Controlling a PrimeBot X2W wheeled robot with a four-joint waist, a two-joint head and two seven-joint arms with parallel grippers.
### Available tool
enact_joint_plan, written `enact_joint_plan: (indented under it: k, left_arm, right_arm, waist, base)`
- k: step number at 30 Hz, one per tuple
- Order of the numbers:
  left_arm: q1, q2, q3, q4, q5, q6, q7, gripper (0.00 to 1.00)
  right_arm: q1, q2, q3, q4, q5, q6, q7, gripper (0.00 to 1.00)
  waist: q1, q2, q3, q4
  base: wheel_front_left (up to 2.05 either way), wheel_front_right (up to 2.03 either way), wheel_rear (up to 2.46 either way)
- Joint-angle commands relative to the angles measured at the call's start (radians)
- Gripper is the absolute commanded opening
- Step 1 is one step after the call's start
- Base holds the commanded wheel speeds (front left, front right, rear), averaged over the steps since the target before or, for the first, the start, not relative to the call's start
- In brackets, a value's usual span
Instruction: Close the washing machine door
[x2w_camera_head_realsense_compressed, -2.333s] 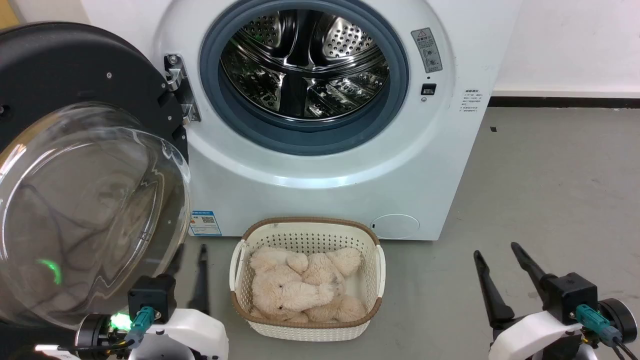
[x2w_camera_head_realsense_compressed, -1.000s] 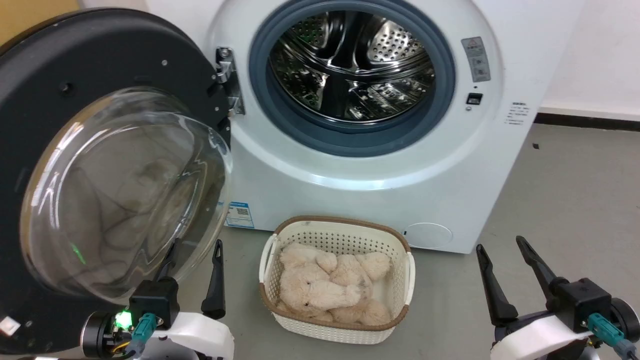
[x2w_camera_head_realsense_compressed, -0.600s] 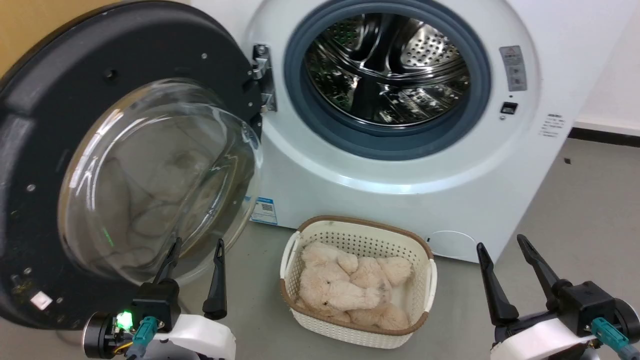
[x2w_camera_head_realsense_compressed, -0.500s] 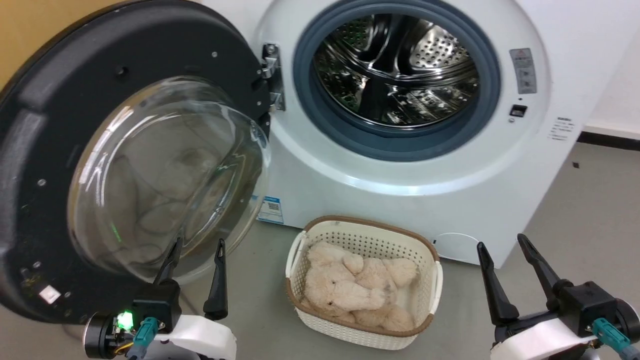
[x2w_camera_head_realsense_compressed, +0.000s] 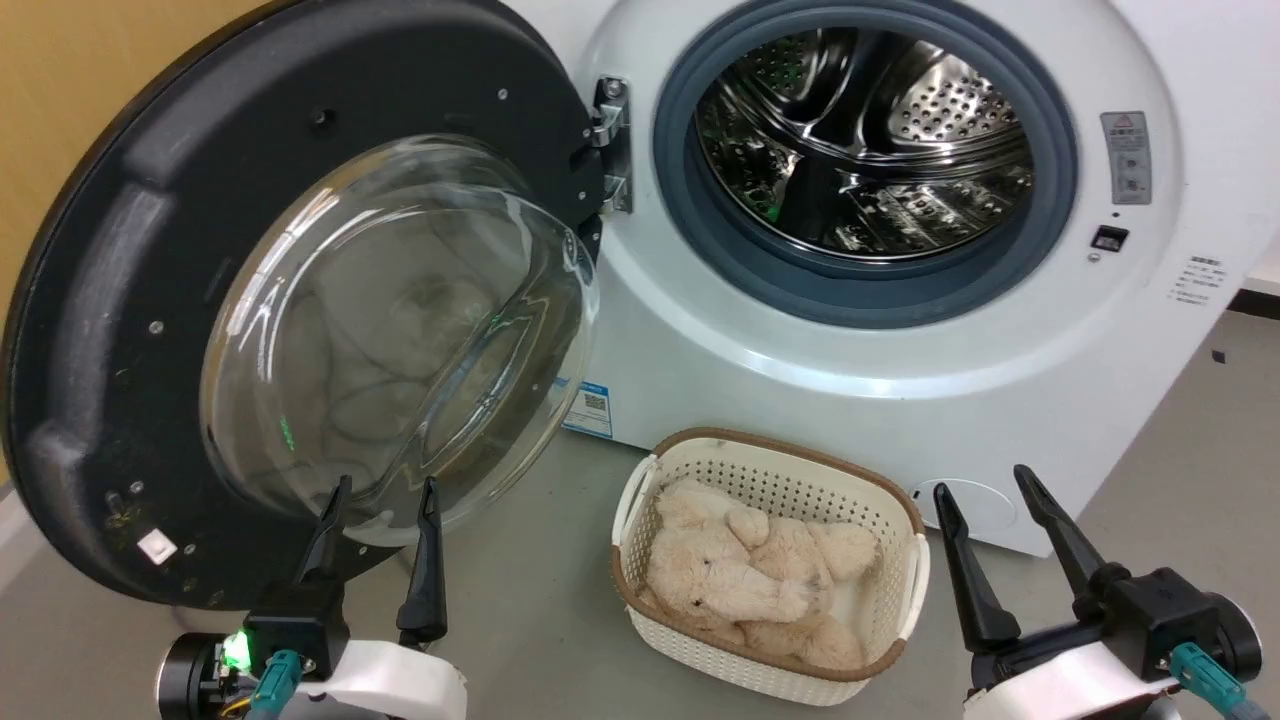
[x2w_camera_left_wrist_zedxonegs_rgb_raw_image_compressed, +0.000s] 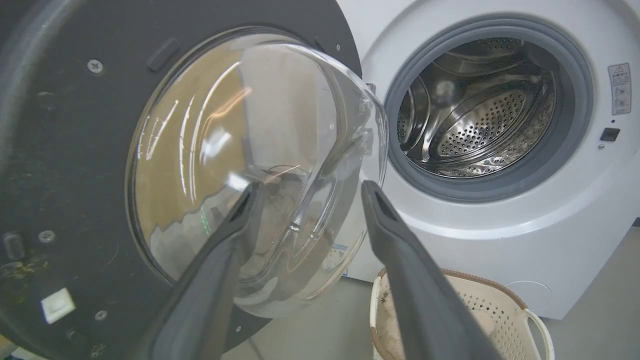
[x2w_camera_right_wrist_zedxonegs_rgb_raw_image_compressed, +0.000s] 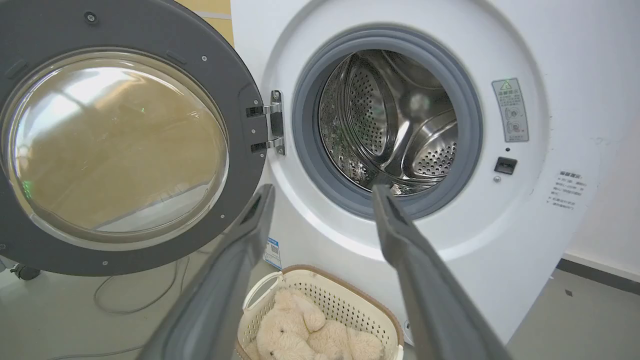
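The washing machine (x2w_camera_head_realsense_compressed: 900, 400) (x2w_camera_left_wrist_zedxonegs_rgb_raw_image_compressed: 500, 235) (x2w_camera_right_wrist_zedxonegs_rgb_raw_image_compressed: 550, 125) stands white with its steel drum (x2w_camera_head_realsense_compressed: 865, 150) bare inside the grey-blue gasket. Its washing machine door (x2w_camera_head_realsense_compressed: 120, 300) (x2w_camera_left_wrist_zedxonegs_rgb_raw_image_compressed: 65, 150) (x2w_camera_right_wrist_zedxonegs_rgb_raw_image_compressed: 245, 75) hangs swung wide open to the left on a metal hinge (x2w_camera_head_realsense_compressed: 612, 150), glass bowl (x2w_camera_head_realsense_compressed: 400, 330) bulging toward me. My left gripper (x2w_camera_head_realsense_compressed: 385, 490) (x2w_camera_left_wrist_zedxonegs_rgb_raw_image_compressed: 307, 187) is open at the lower left, its fingertips just before the bowl's lower edge, holding nothing. My right gripper (x2w_camera_head_realsense_compressed: 985, 478) (x2w_camera_right_wrist_zedxonegs_rgb_raw_image_compressed: 322, 190) is open at the lower right, apart from the machine.
A white plastic basket (x2w_camera_head_realsense_compressed: 640, 500) (x2w_camera_right_wrist_zedxonegs_rgb_raw_image_compressed: 320, 292) with a brown rim holds beige plush toys (x2w_camera_head_realsense_compressed: 750, 585) on the grey floor in front of the machine, between my two arms. A cable (x2w_camera_right_wrist_zedxonegs_rgb_raw_image_compressed: 125, 300) lies on the floor under the door. A tan wall (x2w_camera_head_realsense_compressed: 80, 90) rises behind the door.
The head camera has turned left, so machine, door and basket have slid rightward in the picture. Both grippers stay open, and the left fingertips now stand closer under the glass bowl.
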Motion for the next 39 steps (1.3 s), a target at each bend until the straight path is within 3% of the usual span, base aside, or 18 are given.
enact_joint_plan:
  k: [1, 39]
  left_arm:
    - [0.013, 0.000, -0.002, -0.006, -0.005, 0.008, -0.011, 1.00]
    - [0.069, 0.000, 0.006, -0.091, -0.033, 0.067, -0.088, 1.00]
  right_arm:
    - [-0.009, 0.001, 0.006, -0.001, 0.002, 0.000, -0.013, 1.00]
    - [-0.076, 0.001, 0.099, 0.035, 0.015, 0.001, -0.090, 1.00]
  waist:
    - [0.0000, 0.0000, 0.002, 0.010]
    - [0.0000, 0.0000, 0.031, 0.182]
  base:
    - [0.00, 0.00, 0.00]
    - [0.00, 0.00, 0.00]
